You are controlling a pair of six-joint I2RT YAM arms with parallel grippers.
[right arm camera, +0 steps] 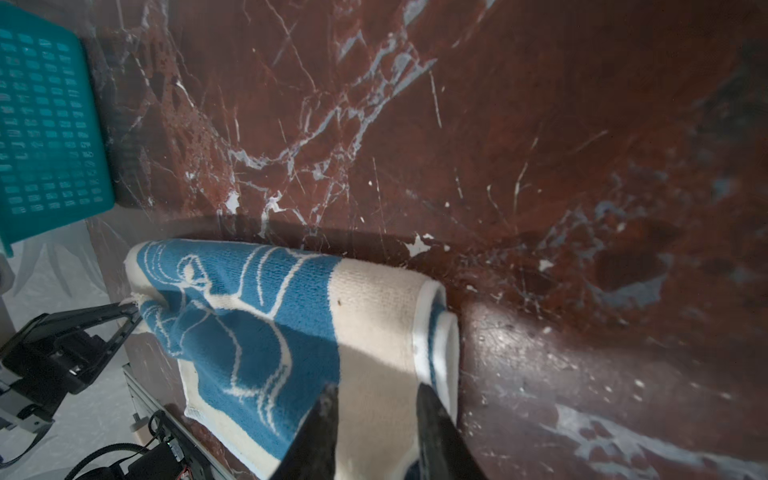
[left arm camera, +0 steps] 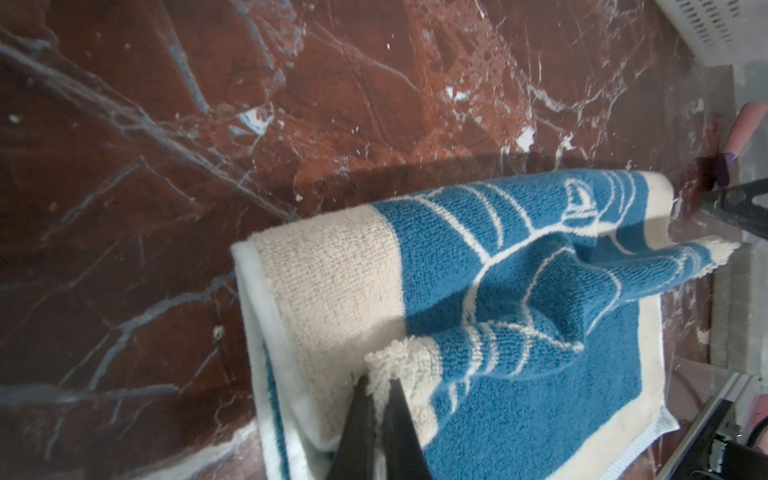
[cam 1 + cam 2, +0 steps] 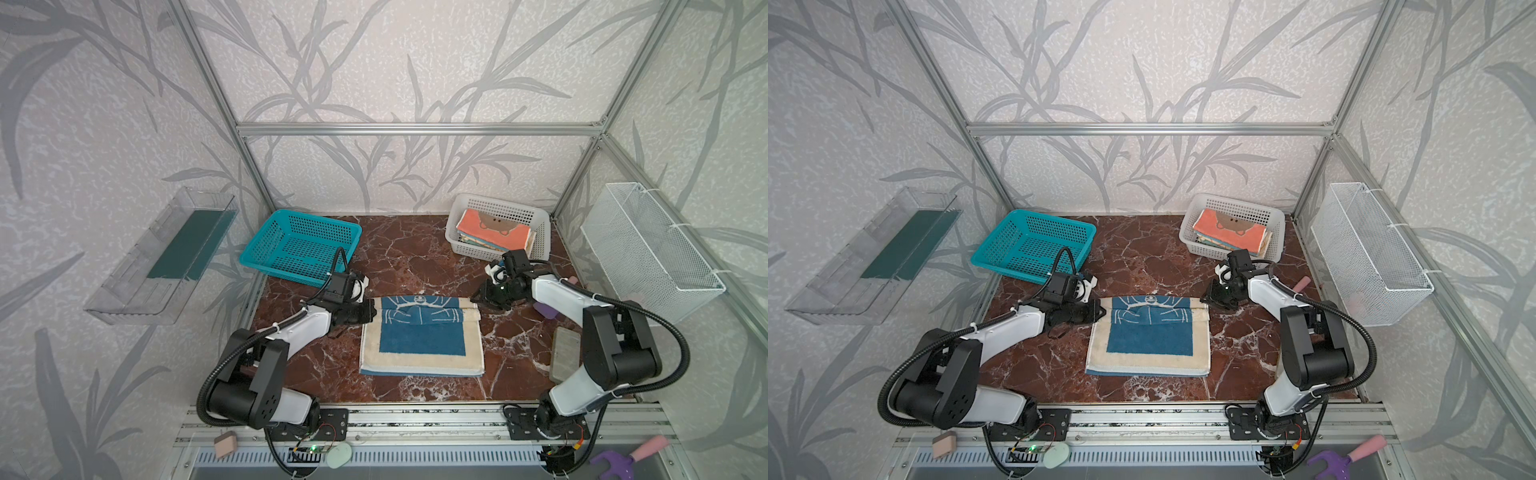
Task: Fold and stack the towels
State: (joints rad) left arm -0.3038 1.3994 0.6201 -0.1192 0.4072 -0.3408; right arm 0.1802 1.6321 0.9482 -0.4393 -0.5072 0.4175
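Blue-and-cream towel (image 3: 422,338): middle of desk (image 3: 415,266), far edge folded over, both top views.
Folded towels (image 3: 494,226): in white basket (image 3: 540,237), far right corner.
Left hand (image 2: 379,378): clamped on towel's cream corner, left wrist view.
Right hand (image 1: 376,388): apart, at towel's fold, right wrist view.

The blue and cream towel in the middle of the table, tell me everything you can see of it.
The towel is terry cloth: a blue panel with white line drawing inside a cream border. It lies on the marble table between the arms, partly folded, its far edge turned over toward the near side and rumpled. The left gripper is shut on one corner of that flap; the right gripper stands open over the opposite corner.
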